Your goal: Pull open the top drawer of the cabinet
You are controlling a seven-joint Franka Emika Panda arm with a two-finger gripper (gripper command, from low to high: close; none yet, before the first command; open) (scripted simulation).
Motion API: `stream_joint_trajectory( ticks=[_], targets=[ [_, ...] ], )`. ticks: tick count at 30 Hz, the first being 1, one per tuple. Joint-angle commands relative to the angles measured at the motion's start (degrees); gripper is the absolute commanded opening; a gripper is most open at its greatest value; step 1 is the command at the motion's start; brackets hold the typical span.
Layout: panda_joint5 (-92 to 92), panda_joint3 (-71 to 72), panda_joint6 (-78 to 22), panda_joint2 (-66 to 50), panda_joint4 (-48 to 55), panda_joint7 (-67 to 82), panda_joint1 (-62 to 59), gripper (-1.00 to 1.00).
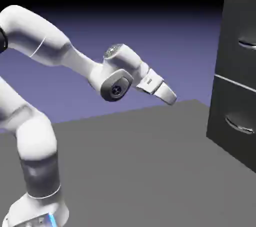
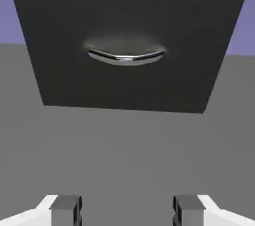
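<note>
The approach step is judged to be in hand: no contact with the cabinet (image 1: 235, 71) has been made. In the exterior view the tool (image 1: 170, 94) is held in the air, well apart from the cabinet, angled downward and to the right above the counter (image 1: 140, 161). Its fingertips (image 2: 64, 207) are seen spread wide in the hand view, with nothing between them.

The cabinet stands at the right edge of the exterior view, on the counter. The top drawer (image 1: 239, 31) is the upper of the two fronts, above the thin pale seam, and it appears fully shut, flush with the lower drawer (image 1: 232, 121). Its handle (image 1: 247, 45) is only partly in frame.

In the hand view a single handle (image 2: 125, 56) is centred on a dark front (judged to be the lower one, since the front's bottom edge meets the counter just below it). The tool is thus judged to be aimed too low.

The next move is judged to call for the tool to be raised and carried to the right, until the upper handle lies between the spread fingers.

The drawer front faces toward the arm, and its handle's long axis runs horizontally across the front.
</note>
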State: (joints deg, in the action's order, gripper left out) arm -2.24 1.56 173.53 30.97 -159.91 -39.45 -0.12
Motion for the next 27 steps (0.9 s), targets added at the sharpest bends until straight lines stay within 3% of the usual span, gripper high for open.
stream_joint_trajectory(
  ticks=[1, 27],
  targets=[
    [-1.86, 1.29, -0.4, -1.4, 0.91, 2.5, -0.67, 0.0],
    [-50.08, 34.89, -10.7, -37.75, 24.44, 67.28, -18.15, 0.0]
  ],
)
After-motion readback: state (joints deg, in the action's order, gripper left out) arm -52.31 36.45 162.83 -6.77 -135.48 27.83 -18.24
